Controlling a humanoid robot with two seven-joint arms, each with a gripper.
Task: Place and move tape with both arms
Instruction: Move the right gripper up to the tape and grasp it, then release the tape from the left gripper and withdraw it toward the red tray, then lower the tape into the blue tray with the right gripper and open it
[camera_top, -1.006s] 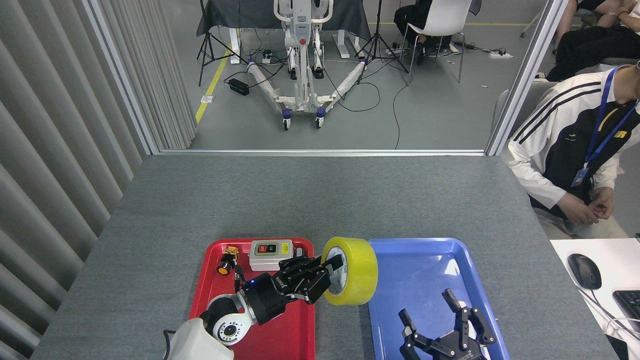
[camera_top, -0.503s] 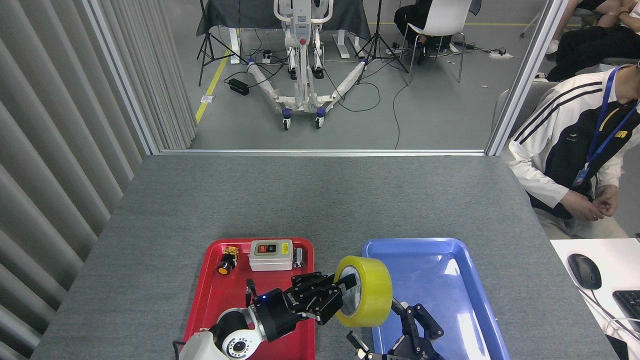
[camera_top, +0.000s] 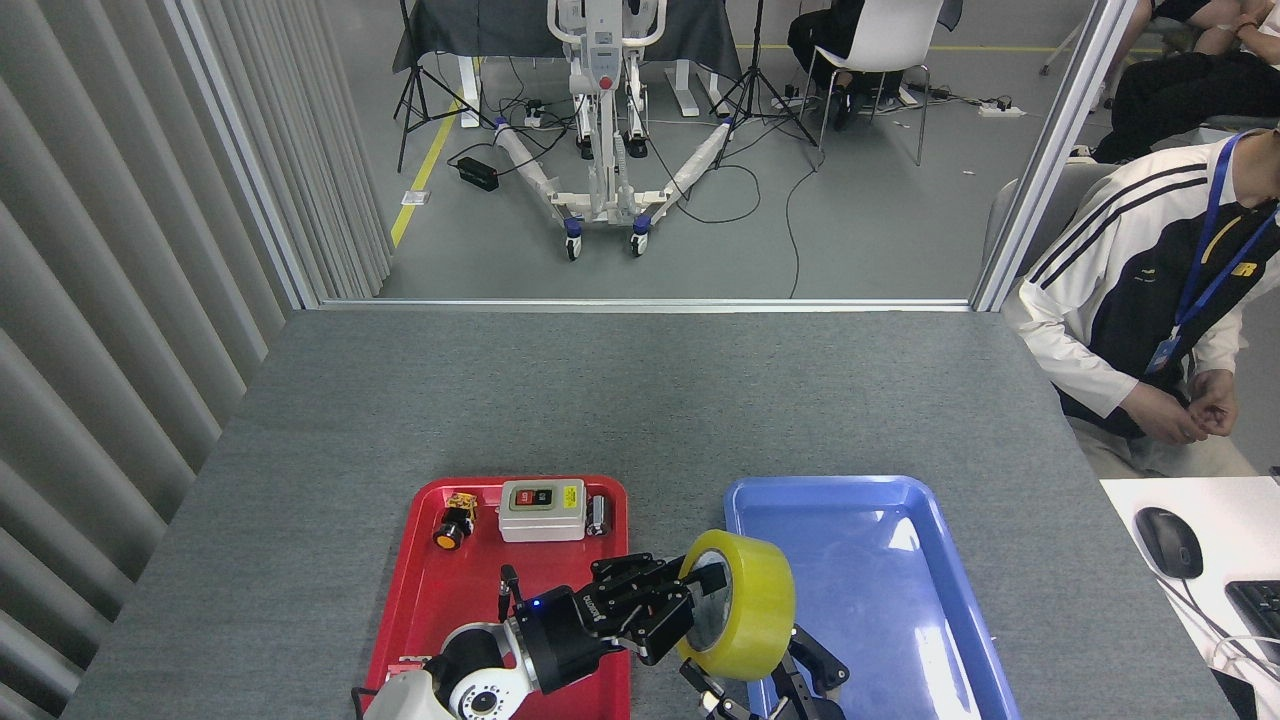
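Observation:
The yellow tape is held up on edge over the gap between the two trays, at the blue tray's left rim. My left gripper is shut on the tape, with one finger inside the white core and the others on the near side. My right gripper sits low right under the roll, its black fingers spread open and partly hidden by the tape and the view's bottom edge. Whether they touch the roll I cannot tell.
A red tray on the left holds a grey switch box, a small yellow-black part and a small metal cylinder. A blue tray lies right. A seated person is at the table's right edge.
My left gripper carried the tape down and to the right, toward the blue tray. My right gripper moved left, from over the blue tray to under the roll.

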